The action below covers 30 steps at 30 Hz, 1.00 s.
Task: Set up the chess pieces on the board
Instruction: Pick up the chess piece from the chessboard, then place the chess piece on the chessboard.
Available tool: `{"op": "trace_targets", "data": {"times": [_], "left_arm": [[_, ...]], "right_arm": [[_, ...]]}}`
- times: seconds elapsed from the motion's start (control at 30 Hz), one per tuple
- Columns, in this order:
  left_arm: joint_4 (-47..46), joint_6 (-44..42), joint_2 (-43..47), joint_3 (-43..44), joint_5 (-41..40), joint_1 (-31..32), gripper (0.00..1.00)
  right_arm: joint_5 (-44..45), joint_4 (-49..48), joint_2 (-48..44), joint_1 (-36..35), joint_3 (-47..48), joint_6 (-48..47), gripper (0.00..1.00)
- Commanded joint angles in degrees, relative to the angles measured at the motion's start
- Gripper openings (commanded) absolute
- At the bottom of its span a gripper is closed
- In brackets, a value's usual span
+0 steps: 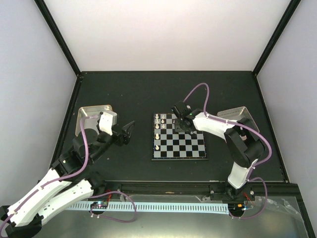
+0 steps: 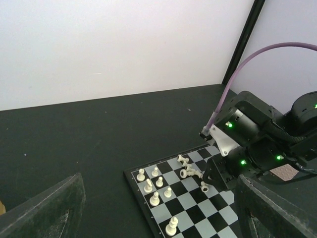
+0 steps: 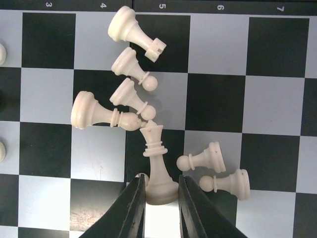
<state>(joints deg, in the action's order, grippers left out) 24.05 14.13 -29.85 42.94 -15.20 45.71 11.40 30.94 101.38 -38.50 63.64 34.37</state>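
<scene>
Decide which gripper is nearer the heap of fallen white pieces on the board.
Right. The right gripper is over the heap, its fingers pinching the base of one tall piece. The left gripper hangs open off the left edge of the board.

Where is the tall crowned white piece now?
Right wrist view, bottom centre: the tall crowned piece lies among toppled pawns, its base between the jaws of the right gripper.

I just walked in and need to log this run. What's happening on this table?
The right gripper is down on the board, closed on the base of a tall fallen piece in a heap of toppled white chess pieces. The left gripper hangs open beside the board, holding nothing. A few upright pieces already stand along one edge.
</scene>
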Motion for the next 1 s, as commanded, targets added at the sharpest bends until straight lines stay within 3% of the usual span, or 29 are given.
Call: {"op": "trace_targets", "data": {"times": [0.0,0.23,0.47,0.63,0.97], "left_arm": [[0.71,-0.24,0.62,0.13,-0.67,-0.27,0.84],[0.50,-0.16,0.36,-0.05,-0.73,-0.25,0.84],[0.29,0.01,-0.21,-0.23,-0.70,-0.25,0.84],[-0.36,1.05,-1.25,-0.73,0.07,-0.27,0.84],[-3.98,8.24,-6.39,-1.24,8.84,-0.44,0.85]], "right_arm": [[-0.33,-0.26,2.21,0.01,0.13,-0.68,0.20],[0.41,-1.10,2.46,0.03,-0.18,-1.12,0.26],[0.55,-4.18,-0.31,0.03,-2.00,-1.90,0.15],[-0.45,-9.57,-8.19,0.03,-6.67,-3.66,0.13],[-17.69,-26.67,-26.58,0.07,-19.51,-10.49,0.13]]}}
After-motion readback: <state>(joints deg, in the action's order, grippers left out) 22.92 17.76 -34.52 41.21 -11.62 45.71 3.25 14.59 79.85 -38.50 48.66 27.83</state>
